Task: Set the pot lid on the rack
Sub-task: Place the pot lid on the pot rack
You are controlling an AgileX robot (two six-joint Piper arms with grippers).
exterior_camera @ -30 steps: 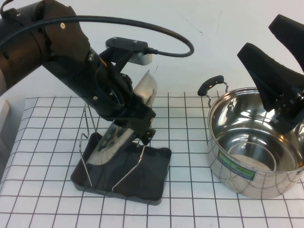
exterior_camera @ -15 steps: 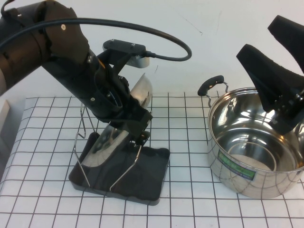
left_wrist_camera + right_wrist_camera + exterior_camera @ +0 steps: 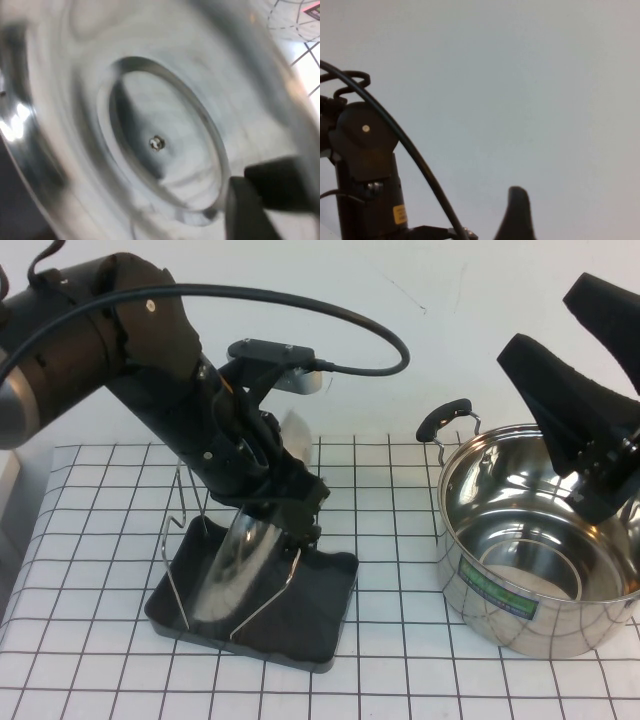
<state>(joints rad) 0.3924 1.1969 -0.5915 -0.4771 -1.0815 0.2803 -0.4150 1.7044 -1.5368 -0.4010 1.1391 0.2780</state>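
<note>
**Lid standing in rack, left hand letting go of its knob**

Tabletop (image 3: 420, 680): white sheet with a black grid, carrying everything else.

Left arm (image 3: 120, 350): large and black, entering from 10 o'clock in the high view and sloping down toward the centre-left of the grid.

Steel pot (image 3: 530, 560): deep and shiny, green label on its near wall, black handle at its 11 o'clock rim. It sits at 3 o'clock on the tabletop, well apart from the rack.

Right hand (image 3: 600, 502): hangs over the pot's opening at the pot's 2 o'clock side, touching nothing visible. Its fingers are apart.

Rack (image 3: 300, 625): dark grey tray at about 8 o'clock from the pot, with thin wire V-supports rising from it.

Pot lid (image 3: 235, 550): tilted on edge inside the rack, lower rim down in the tray between the wire supports, upper rim leaning toward 1 o'clock. The left wrist view is filled by its shiny underside (image 3: 150, 130), centre screw showing.

Left hand (image 3: 300, 510): at the lid's upper face, opening to let go of the lid at its knob; one dark finger (image 3: 270, 192) lies against the underside.
</note>
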